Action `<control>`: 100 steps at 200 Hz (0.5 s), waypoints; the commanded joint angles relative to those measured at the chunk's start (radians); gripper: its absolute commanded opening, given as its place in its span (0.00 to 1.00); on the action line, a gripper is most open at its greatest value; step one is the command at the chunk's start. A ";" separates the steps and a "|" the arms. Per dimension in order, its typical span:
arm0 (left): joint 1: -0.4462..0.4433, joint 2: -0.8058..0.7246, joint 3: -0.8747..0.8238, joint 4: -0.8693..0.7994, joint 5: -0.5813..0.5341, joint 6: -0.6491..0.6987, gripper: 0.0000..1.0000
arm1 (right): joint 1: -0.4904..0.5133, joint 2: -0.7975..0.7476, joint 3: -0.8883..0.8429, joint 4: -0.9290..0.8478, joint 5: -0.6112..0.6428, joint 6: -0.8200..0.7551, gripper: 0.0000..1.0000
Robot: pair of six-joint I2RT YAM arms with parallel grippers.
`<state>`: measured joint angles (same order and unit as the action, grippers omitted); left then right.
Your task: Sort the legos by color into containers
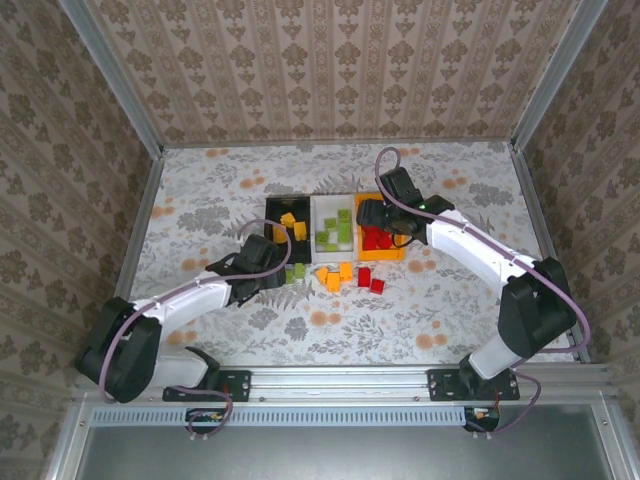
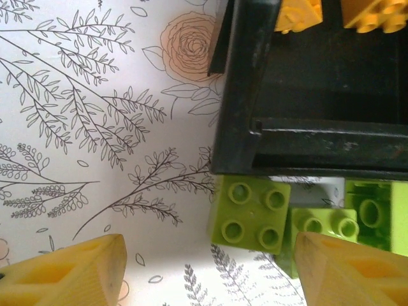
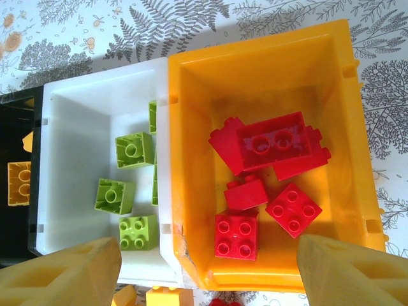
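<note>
Three containers stand in a row: black bin with orange-yellow legos, white bin with several green legos, orange bin with several red legos. My left gripper is open low over the table in front of the black bin, with a green lego just ahead of its fingertips, nearer the right one. A second green lego lies beside it. My right gripper hangs open and empty above the orange bin.
Loose legos lie on the patterned tablecloth in front of the bins: green, orange-yellow and red. Metal frame rails and papered walls close in the table on three sides.
</note>
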<state>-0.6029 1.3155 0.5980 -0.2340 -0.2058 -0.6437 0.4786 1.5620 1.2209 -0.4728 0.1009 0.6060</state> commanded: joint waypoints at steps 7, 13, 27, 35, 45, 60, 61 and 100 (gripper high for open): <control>0.028 0.082 0.014 -0.013 0.010 0.005 0.66 | 0.003 -0.028 -0.012 0.003 0.008 0.008 0.74; 0.030 0.089 0.011 -0.017 0.010 -0.002 0.64 | 0.003 -0.032 -0.014 0.003 0.009 0.007 0.74; 0.034 0.079 -0.003 -0.035 0.006 -0.024 0.61 | 0.003 -0.044 -0.018 0.001 0.015 0.006 0.74; 0.034 0.060 -0.016 -0.055 0.001 -0.039 0.59 | 0.002 -0.049 -0.021 0.001 0.016 0.007 0.74; 0.034 0.034 -0.038 -0.080 -0.006 -0.060 0.58 | 0.002 -0.055 -0.026 0.003 0.016 0.005 0.74; 0.035 -0.019 -0.074 -0.129 -0.022 -0.085 0.57 | 0.002 -0.060 -0.030 0.004 0.016 0.008 0.74; 0.035 -0.022 -0.076 -0.132 -0.023 -0.086 0.56 | 0.002 -0.061 -0.030 0.004 0.015 0.008 0.74; 0.044 -0.231 -0.139 -0.245 -0.024 -0.120 0.56 | 0.002 -0.078 -0.038 0.008 0.003 0.008 0.74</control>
<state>-0.5667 1.1763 0.4992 -0.3145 -0.2146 -0.7238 0.4786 1.5211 1.1976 -0.4717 0.1009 0.6060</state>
